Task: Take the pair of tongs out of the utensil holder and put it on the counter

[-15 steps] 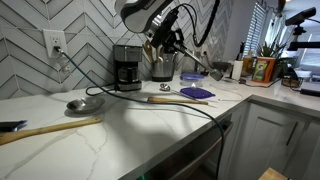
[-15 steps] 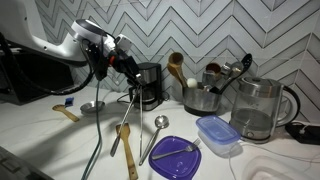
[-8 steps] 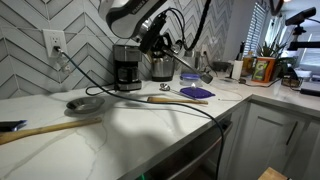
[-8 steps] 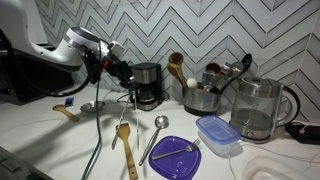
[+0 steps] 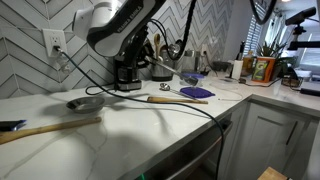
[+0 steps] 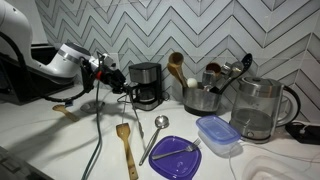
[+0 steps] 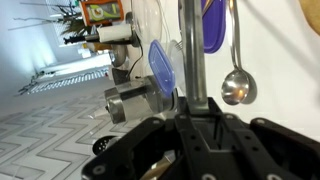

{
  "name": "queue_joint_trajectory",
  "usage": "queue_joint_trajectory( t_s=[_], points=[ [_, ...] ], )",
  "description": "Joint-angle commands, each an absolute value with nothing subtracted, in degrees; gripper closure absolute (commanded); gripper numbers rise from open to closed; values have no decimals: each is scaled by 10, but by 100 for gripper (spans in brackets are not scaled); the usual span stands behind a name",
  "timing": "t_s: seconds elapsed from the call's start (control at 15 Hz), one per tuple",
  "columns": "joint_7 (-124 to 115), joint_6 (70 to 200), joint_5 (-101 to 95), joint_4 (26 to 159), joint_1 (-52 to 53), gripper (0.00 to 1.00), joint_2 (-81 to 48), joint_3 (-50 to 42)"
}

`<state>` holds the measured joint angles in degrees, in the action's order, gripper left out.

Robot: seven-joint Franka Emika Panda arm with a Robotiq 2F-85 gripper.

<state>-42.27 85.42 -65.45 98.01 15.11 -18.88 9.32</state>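
Above the white marble-look tabletop (image 5: 150, 140), well apart from the steel utensil holder (image 6: 203, 99), the arm's pincer (image 7: 192, 118) grips the pair of tongs (image 7: 190, 55) tight. Extraction looks done; placing remains, which calls for lowering the tongs flat, then releasing. No brand or writing is legible.

In an exterior view, along the back of the counter (image 6: 50, 135): coffee maker (image 6: 147, 85); holder (image 6: 203, 98) at its 3 o'clock, utensils (image 6: 225, 72) standing in it; kettle (image 6: 260, 108) at the holder's 3 o'clock. In front: plate (image 6: 172, 160) at the holder's 6 o'clock; box (image 6: 217, 133) just beside the plate at its 2 o'clock; spoon (image 6: 152, 140), then spatula (image 6: 126, 148), at the plate's 9 o'clock. Small pan lies at the coffee maker's 8 o'clock. Claw (image 6: 118, 80) hangs at the coffee maker's 9 o'clock. Wrist view: tongs (image 7: 190, 50) sit between the claw's fingers.
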Motion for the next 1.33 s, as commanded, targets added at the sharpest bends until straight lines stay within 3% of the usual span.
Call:
queue_joint_trajectory(
  t_s=[0.0, 0.53, 0.6, 1.07, 1.13, 1.27],
  points=[
    [-400, 894, -706, 1000, 162, 95, -202, 99],
    [-399, 962, -753, 1045, 155, 95, -200, 102],
    [-407, 937, -743, 1016, 164, 78, -221, 103],
    [-407, 946, -743, 1021, 160, 78, -219, 102],
    [-407, 946, -743, 1021, 160, 95, -219, 102],
    [-406, 945, -742, 1017, 163, 95, -224, 104]
  ],
)
